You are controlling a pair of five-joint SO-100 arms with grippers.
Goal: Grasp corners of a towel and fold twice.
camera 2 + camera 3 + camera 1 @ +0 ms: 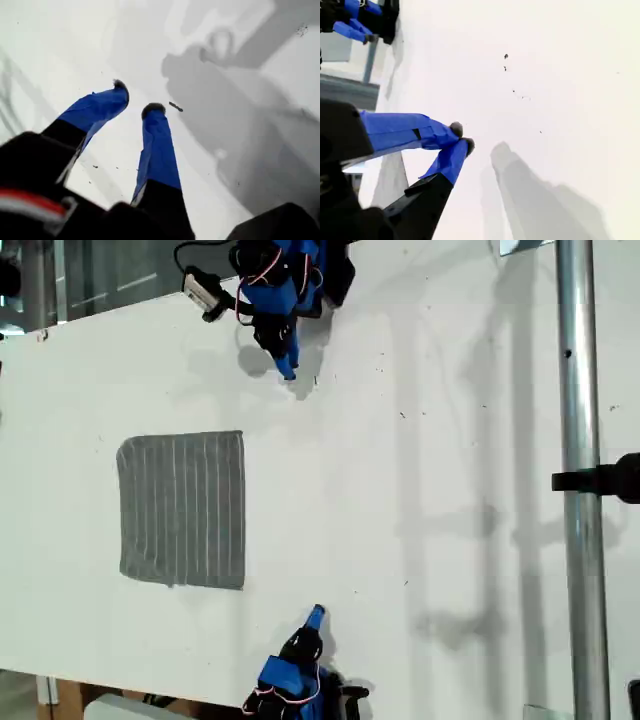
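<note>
The striped towel (pixel 182 508) lies flat, left of centre. The first pincer (pixel 136 97) is released and the second pincer (pixel 462 137) clenched empty, both over bare worktop (pixel 420 440), seemingly parked clear.

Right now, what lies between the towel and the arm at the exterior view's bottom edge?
Only bare white table; the exterior view shows nothing between the towel and that gripper.

A white table (pixel 420 440) fills most of the exterior view, marked with small dark specks and soft grey shadows. A shiny metal pole (pixel 580 490) runs along the exterior view's right with a black clamp (pixel 605 480) on it. Glass panes (pixel 100 275) show at that view's top left.
</note>
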